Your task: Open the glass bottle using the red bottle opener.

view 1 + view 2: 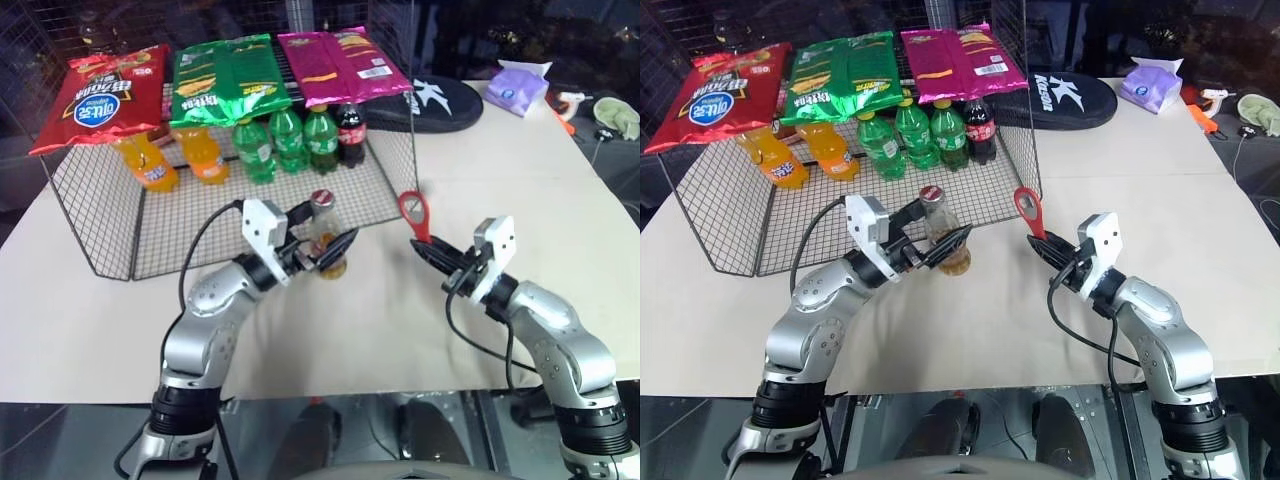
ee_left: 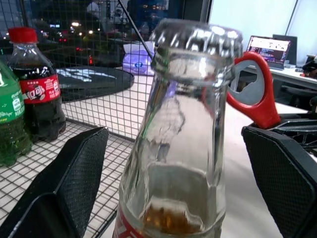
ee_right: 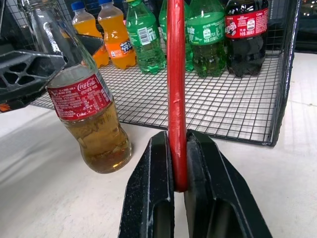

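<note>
The glass bottle (image 1: 326,238) stands on the table (image 1: 520,170) just in front of the wire basket (image 1: 90,220), upright, its cap still on. The left gripper (image 1: 322,248) brackets it with fingers spread wide, one on each side; whether they touch the glass is hard to tell. The right gripper (image 1: 428,252) has its fingers clenched on the handle of the red bottle opener (image 1: 415,213), ring upright and apart from the bottle.

To do this well, the left fingers should probably close firmly on the bottle first, then the opener ring should come over the cap edge and lever upward.

Count: one glass bottle, one opener, three chip bags, two orange soda bottles, three green bottles, one cola bottle.
</note>
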`<control>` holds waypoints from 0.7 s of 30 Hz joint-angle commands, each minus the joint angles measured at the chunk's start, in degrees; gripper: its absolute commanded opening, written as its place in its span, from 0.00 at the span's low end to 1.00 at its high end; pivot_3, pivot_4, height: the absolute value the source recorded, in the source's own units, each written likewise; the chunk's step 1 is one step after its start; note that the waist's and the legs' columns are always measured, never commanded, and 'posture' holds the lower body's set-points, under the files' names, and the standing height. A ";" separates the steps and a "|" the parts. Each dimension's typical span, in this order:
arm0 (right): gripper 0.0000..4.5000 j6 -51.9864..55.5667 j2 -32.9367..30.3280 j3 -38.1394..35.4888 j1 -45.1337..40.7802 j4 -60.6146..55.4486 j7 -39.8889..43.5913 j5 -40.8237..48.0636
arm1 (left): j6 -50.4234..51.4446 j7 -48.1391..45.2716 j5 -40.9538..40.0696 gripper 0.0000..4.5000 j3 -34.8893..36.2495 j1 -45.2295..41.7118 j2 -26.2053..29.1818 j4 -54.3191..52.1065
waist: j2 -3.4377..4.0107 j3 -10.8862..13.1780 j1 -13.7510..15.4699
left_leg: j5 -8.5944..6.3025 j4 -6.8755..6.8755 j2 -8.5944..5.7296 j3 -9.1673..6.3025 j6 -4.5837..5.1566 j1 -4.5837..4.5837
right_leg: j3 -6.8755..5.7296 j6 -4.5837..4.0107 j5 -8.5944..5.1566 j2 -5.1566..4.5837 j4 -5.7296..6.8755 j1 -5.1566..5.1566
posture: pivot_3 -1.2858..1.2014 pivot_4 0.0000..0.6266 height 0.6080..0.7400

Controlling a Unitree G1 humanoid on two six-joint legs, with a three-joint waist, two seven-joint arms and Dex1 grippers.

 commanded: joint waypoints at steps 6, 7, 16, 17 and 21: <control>0.00 -1.26 -0.38 -0.72 -0.82 -0.63 0.47 0.10 | -2.95 -0.90 -1.15 0.99 1.17 -0.41 -0.20 -2.43 | 0.00 0.00 0.00 | 0.00 0.00 0.00 0.00 0.00 0.00 | 0.00 0.00 0.00 0.01 0.00 0.00 | 0.52 0.24 1.00; 0.00 -1.30 -0.36 -0.69 -0.76 -0.64 0.46 0.07 | -3.04 -1.00 -1.15 0.99 1.18 -0.41 -0.18 -2.30 | 0.00 0.00 -0.01 | 0.00 0.00 0.00 0.00 0.00 0.00 | 0.00 0.00 0.00 0.01 0.00 0.00 | 0.52 0.24 1.00; 0.00 -1.23 -0.33 -0.77 -0.95 -0.44 0.53 0.21 | -6.94 -3.21 0.45 0.99 0.61 1.10 0.15 -0.51 | 0.00 0.00 -0.01 | 0.00 0.00 0.00 0.01 0.00 0.00 | 0.00 0.00 0.00 0.01 -0.01 0.00 | 0.52 0.24 1.00; 0.00 -1.23 -0.27 -0.69 -1.01 -0.39 0.51 0.18 | -7.29 -3.05 0.31 0.99 0.89 1.24 -0.09 -0.20 | 0.00 0.00 -0.01 | 0.00 0.00 0.00 0.01 0.00 0.00 | 0.00 0.00 0.00 0.01 -0.01 0.00 | 0.52 0.24 1.00; 0.00 -1.24 -0.27 -0.58 -1.29 -0.15 0.70 0.23 | -8.59 -3.13 0.82 0.83 0.95 1.23 -0.10 0.77 | 0.00 0.00 0.01 | 0.00 0.00 0.00 0.01 0.00 0.01 | 0.00 0.00 0.00 0.01 -0.01 0.01 | 0.52 0.24 1.00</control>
